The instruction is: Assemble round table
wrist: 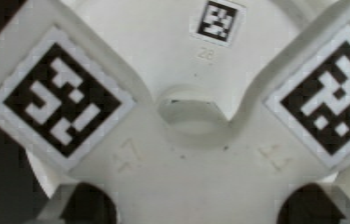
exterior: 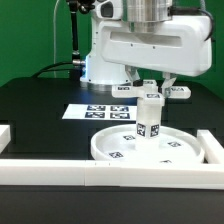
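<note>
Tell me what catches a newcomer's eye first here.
The leg stands upright in the middle of the disc, toward the front of the exterior view. Right above it, the gripper is at the cross-shaped base, whose large tags fill the wrist view. The marker board lies behind.

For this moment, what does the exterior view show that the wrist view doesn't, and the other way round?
Only the exterior view shows the scene as a whole: the round disc lying on the black table with the leg standing upright on it, the marker board behind, and the white border rails.

Only the wrist view shows the cross-shaped base piece close up: its tags and the leg below, seen between two of its arms.

Both show the gripper, though the wrist view catches only its dark fingertips.
</note>
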Robot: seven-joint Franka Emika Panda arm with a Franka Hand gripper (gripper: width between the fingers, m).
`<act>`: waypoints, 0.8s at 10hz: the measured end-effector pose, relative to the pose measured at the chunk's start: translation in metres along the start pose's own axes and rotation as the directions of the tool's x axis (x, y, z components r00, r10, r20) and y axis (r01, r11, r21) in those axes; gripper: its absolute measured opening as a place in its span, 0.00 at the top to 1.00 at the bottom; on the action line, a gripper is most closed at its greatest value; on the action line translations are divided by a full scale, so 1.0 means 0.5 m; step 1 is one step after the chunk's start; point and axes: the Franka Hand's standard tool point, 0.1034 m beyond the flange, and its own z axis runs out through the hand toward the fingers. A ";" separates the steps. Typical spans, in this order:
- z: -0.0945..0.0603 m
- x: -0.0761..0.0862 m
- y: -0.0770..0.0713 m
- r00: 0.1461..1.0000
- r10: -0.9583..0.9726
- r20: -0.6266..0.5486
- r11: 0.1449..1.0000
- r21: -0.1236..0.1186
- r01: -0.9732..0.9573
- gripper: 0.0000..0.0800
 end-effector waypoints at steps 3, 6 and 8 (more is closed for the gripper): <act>0.000 0.003 -0.004 0.970 0.244 -0.008 0.969 0.030 -0.244 0.44; 0.001 0.006 -0.005 0.899 0.437 0.009 0.899 0.036 -0.437 0.44; 0.001 0.006 -0.006 0.872 0.490 0.016 0.871 0.033 -0.490 0.44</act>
